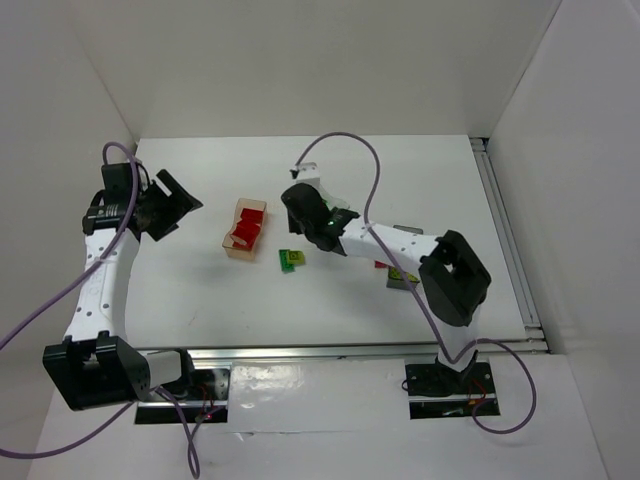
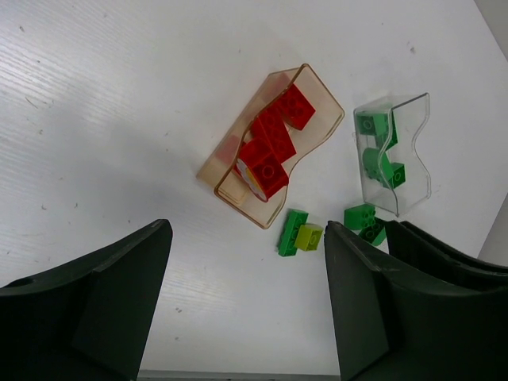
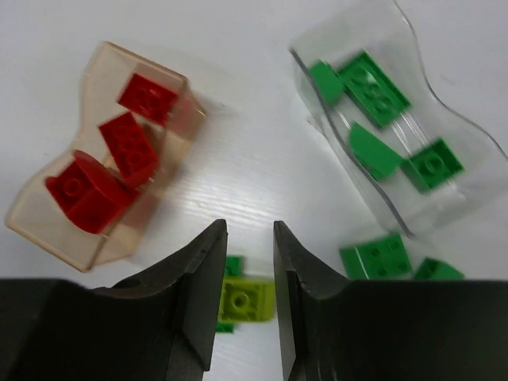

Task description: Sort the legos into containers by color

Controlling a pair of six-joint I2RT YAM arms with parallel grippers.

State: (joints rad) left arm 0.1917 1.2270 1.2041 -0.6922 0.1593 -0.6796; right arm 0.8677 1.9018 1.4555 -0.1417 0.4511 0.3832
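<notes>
Your right claw, jaws part open and empty, hangs over a yellow-green lego that touches a green lego on the table. Red bricks sit in the tan tub, green bricks in the clear tub. Your left claw stands wide open, empty.

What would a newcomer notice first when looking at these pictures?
The tan tub near the middle of the table, holding bright red bricks, stands out most. Beside it, the clear tub holds only green bricks. The right gripper hangs with its jaws part open over a yellow-green brick that lies loose on the table near the tubs.
</notes>
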